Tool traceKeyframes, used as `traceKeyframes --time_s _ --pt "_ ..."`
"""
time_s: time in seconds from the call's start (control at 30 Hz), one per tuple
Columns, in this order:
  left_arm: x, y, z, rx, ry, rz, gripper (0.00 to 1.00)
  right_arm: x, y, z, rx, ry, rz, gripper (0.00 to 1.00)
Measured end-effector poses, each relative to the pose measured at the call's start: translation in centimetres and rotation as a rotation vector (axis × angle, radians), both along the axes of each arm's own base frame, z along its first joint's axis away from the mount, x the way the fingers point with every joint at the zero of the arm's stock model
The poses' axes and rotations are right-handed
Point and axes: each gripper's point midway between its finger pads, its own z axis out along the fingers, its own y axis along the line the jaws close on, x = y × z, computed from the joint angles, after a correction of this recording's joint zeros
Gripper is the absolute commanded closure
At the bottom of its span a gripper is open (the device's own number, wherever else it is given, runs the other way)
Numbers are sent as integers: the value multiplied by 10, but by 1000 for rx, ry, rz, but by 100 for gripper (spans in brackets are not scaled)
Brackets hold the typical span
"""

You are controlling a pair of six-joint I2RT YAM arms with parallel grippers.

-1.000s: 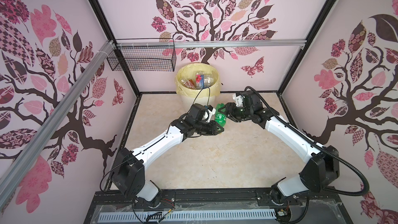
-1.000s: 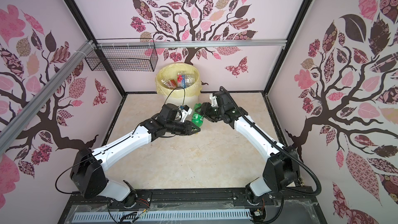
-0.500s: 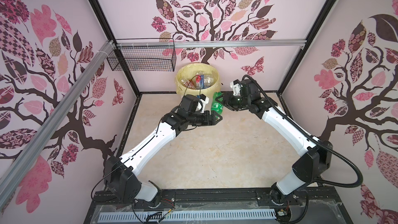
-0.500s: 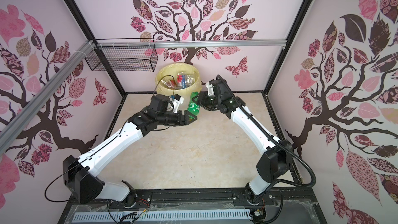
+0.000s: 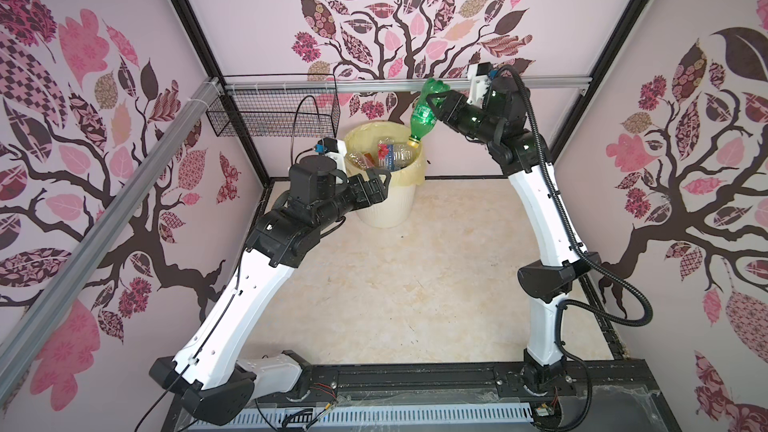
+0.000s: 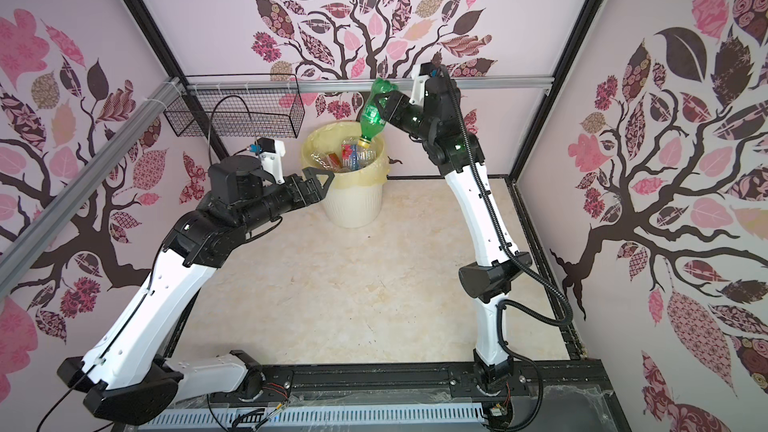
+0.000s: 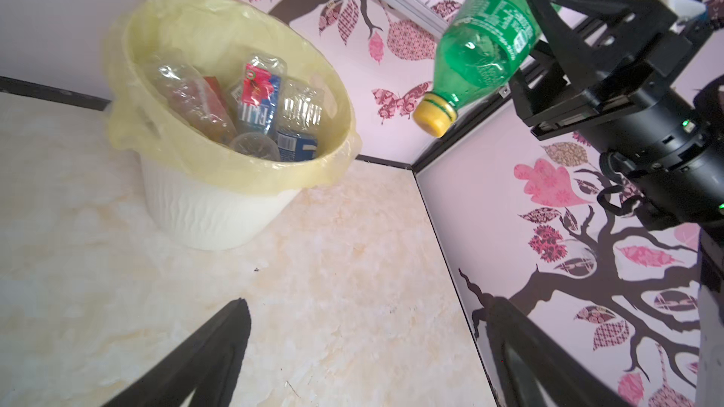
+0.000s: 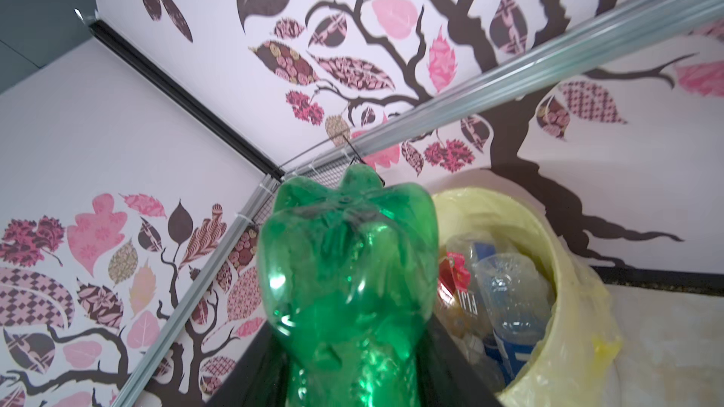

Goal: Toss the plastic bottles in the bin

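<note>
Out past the left gripper's outer side, a black wire basket [image 5: 272, 118] hangs on the back wall, well apart from it. The left gripper [image 7: 368, 303] is spread wide and holds nothing; its 2 black fingers [image 7: 219, 350] stand apart with bare table [image 7: 333, 268] between them in the left wrist view.

Just ahead of those fingertips stands the cream ribbed bin [image 7: 203, 209], lined with a pale yellow bag [image 7: 219, 174] folded over its rim. In both top views the fingertips sit level with the rim on the near side of the bin. They do not touch the bag.

Inside the bin lie several crushed clear bottles [image 7: 258, 99], some with blue labels and 1 with a red and blue label. They overlap too much to count.

Further right, 1 green bottle [image 7: 489, 41] hangs in the air, tilted and upside down, with its yellow cap [image 7: 433, 115] lowest. The cap is over the rim of the bin on the side nearest the right gripper, clear of the bottles below. The right gripper [image 5: 434, 106] is clamped on this bottle near its base, 1 finger on each side. The bottle's neck slants down and away from the gripper towards the bin. The right wrist view shows the bottle's lobed base sticking out beyond the fingers, with the open bin beside it.
</note>
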Motion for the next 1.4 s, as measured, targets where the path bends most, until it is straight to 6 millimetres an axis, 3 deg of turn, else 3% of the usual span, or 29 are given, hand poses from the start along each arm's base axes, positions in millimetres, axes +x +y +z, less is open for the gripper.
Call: traceKeyframes --time_s 0.1,0.2,0.33,0.4,0.5,0.63,0.73,0.87,0.97,1.07,1.17,1.23,1.3,1.4 --pt "0 8 -2 14 4 37 3 21 -6 -5 46 -24 -38 51" --pt "2 14 -10 39 30 63 3 44 11 -30 69 4 -27 49" --pt "4 23 -17 55 54 90 3 77 55 -72 101 44 28 27" --pt "6 27 -19 60 63 104 3 89 74 -107 95 107 45 1" --pt "7 34 -22 75 69 124 3 94 93 -154 58 187 66 0" --pt "8 37 -25 95 74 138 3 92 101 -160 45 172 79 0" --pt "8 40 -26 109 71 149 3 88 97 -145 23 134 77 0" --pt "9 47 -28 144 60 179 3 73 80 -115 -26 74 60 0" --pt "9 55 -28 168 43 211 3 52 57 -86 -53 39 42 0" --pt "3 69 -33 201 20 259 3 33 18 -55 -77 -2 -7 0" --pt "-2 93 -42 256 -7 345 3 16 -29 -42 -115 -11 -88 0" --pt "-4 116 -58 305 -8 425 3 6 -58 -49 -154 11 -147 0" --pt "-4 145 -86 365 9 524 3 0 -90 -72 -219 55 -228 0" --pt "-7 192 -151 496 78 663 3 -16 -128 -141 -345 165 -331 0"
